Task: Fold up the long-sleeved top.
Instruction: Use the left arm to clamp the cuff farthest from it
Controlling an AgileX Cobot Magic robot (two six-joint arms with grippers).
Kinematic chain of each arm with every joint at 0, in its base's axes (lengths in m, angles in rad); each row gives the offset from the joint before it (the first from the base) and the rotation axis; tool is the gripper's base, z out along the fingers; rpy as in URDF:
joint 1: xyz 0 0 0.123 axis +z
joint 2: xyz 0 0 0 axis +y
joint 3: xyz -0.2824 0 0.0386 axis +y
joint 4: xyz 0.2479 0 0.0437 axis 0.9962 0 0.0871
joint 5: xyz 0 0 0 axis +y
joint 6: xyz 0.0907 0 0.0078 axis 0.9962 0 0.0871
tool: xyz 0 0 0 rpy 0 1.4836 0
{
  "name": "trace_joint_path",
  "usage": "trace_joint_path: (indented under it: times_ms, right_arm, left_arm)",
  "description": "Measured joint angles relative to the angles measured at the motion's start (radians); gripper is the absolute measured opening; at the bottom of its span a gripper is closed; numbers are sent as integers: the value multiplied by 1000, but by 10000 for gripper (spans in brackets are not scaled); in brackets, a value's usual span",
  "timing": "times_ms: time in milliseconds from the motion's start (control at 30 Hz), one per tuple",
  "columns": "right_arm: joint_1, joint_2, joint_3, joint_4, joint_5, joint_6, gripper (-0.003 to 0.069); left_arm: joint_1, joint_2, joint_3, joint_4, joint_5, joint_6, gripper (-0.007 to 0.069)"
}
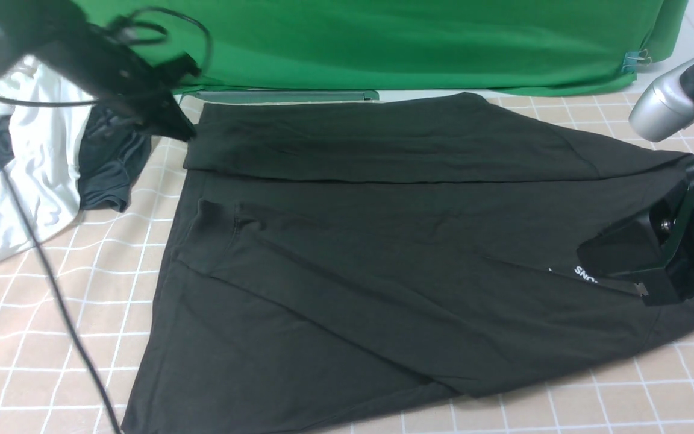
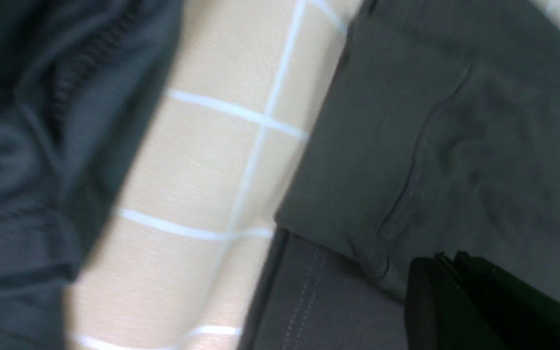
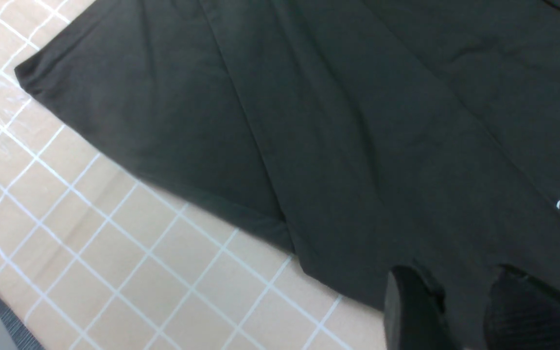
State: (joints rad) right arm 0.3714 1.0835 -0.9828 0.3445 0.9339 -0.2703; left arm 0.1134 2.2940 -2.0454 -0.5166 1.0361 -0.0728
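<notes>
The black long-sleeved top [image 1: 353, 271] lies spread on the checked table, its far edge folded over into a strip [image 1: 347, 141]. A bit of white chest print [image 1: 585, 274] shows beside my right gripper [image 1: 618, 265]. My left gripper [image 1: 185, 134] sits at the strip's left corner. Its jaws are together at the folded edge [image 2: 447, 257], where the cloth [image 2: 406, 146] puckers. My right gripper [image 3: 457, 274] hovers part open above the black cloth [image 3: 358, 146], and creases run toward it.
A heap of clothes lies at the far left: a white shirt [image 1: 40, 157] and a dark grey-teal garment [image 1: 112, 157], also near the left gripper [image 2: 42, 146]. A green backdrop [image 1: 383, 42] hangs behind. A black cable [image 1: 52, 289] crosses the checked cloth [image 1: 52, 374].
</notes>
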Motion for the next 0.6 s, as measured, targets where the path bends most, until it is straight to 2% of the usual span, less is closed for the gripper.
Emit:
trace_joint_path:
  times_ms: [67, 200, 333, 467, 600]
  right_arm:
    - [0, 0, 0, 1, -5, 0, 240]
    - [0, 0, 0, 1, -26, 0, 240]
    - [0, 0, 0, 1, -42, 0, 240]
    - [0, 0, 0, 1, -60, 0, 240]
    - [0, 0, 0, 1, -79, 0, 240]
  left_arm:
    - [25, 9, -3, -18, 16, 16, 20]
    - [29, 34, -4, 72, 45, 12, 77]
    - [7, 56, -4, 144, 28, -17, 218]
    - [-15, 66, -4, 148, -16, -27, 368]
    - [-50, 76, -4, 148, -70, -24, 465]
